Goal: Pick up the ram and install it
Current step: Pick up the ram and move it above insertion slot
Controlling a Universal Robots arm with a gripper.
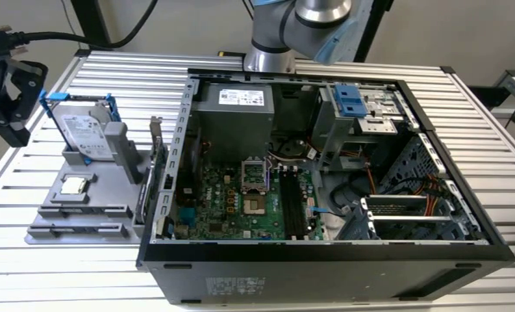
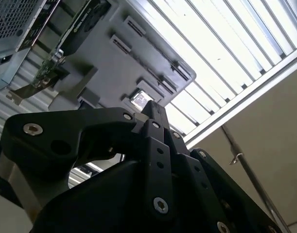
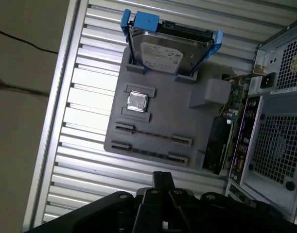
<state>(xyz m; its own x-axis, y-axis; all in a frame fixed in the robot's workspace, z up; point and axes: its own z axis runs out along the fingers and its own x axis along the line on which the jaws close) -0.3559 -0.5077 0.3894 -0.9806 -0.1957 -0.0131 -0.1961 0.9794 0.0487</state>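
The fingers are pressed together with nothing between them, hovering over the desk. The ram stands on edge in the gray holder beside the computer case.

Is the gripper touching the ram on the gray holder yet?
Apart. In the exterior view the gripper hangs beside the gray holder, a clear gap from the ram lying in it.

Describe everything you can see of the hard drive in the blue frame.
The hard drive is a flat silver metal box with a white label on its face, clipped into a blue plastic frame. It stands on edge in a slot of the grey holder, which lies on the slatted table.
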